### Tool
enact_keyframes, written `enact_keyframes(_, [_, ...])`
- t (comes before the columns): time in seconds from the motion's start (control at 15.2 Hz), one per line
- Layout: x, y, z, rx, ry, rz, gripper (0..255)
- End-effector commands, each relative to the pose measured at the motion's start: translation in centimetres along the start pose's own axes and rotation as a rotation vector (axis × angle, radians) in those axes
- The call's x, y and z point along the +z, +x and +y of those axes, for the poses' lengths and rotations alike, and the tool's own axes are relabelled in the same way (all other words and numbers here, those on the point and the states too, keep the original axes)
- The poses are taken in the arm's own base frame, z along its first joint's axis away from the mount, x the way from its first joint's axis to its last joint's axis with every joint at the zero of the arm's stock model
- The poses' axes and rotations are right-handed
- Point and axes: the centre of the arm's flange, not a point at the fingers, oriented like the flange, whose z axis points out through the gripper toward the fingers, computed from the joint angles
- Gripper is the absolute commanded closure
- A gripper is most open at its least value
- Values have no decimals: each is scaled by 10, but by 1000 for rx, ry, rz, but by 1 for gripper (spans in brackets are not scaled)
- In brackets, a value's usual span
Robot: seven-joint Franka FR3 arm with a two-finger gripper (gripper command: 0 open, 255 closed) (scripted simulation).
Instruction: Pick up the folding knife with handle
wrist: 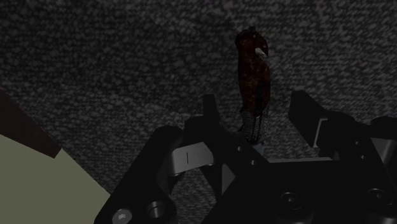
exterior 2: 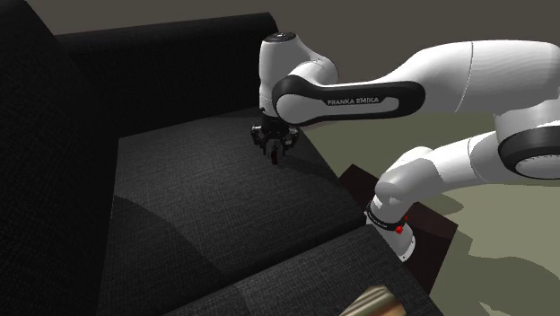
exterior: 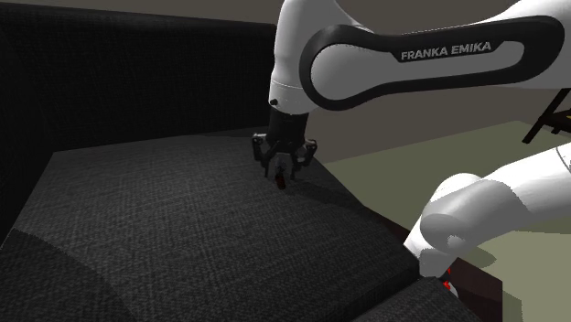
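Obs: folding knife (wrist: 253, 76) on sofa seat cushion (exterior: 183, 229), near the cushion's edge at the shoulder view's right, directly under the gripper (exterior: 282, 166). Handle reddish-brown, mottled, slightly curved; grey ribbed metal at the end nearest the hand. Fingers (wrist: 210, 118) apart, one on each side of that grey end, a gap showing on both sides (no contact seen). Arm (exterior: 366, 46) white, glossy; dark band (exterior: 446, 50) lettered "FRANKA EMIKA". Cushion and backrest (exterior: 137, 82): black coarse-woven fabric, pebbled up close. Floor (exterior: 412, 155) pale olive, matte. Stand (exterior 2: 431, 235) a dark brown box
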Motion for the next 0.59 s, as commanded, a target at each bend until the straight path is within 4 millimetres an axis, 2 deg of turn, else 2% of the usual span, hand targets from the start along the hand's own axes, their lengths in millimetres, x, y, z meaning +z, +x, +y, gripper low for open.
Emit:
enact_keyframes(0.0, [4, 0, -1, 0, -3, -3, 255])
enact_keyframes(0.2, [4, -1, 0, 0, -3, -3, 255])
enact_keyframes(0.53, [-23, 0, -2, 0, -3, -3, 255])
